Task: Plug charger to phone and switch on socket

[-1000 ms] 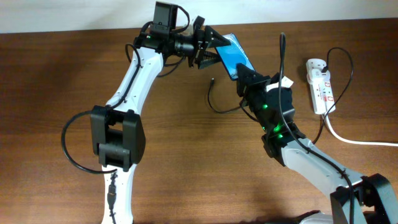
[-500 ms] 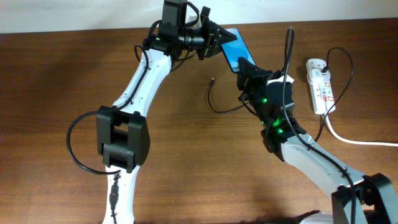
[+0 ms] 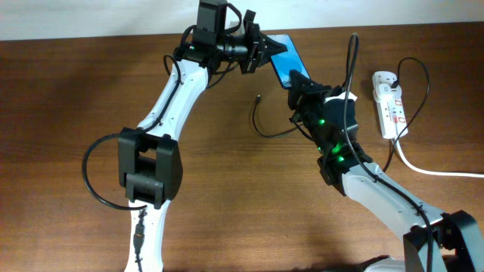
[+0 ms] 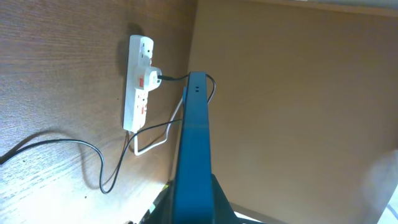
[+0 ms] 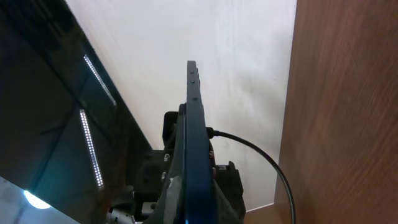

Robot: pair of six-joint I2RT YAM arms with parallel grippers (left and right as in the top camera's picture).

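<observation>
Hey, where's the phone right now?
In the overhead view the phone is near the far edge of the table, right of centre, held between the left gripper and the right gripper, with the power strip farther right.

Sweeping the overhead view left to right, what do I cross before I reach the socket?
Left arm's black boxy elbow housing → left gripper → small black-framed smartphone with a bright blue screen → white oblong power strip with red-marked switches. The right gripper overlaps the smartphone, so it is left out.
</observation>
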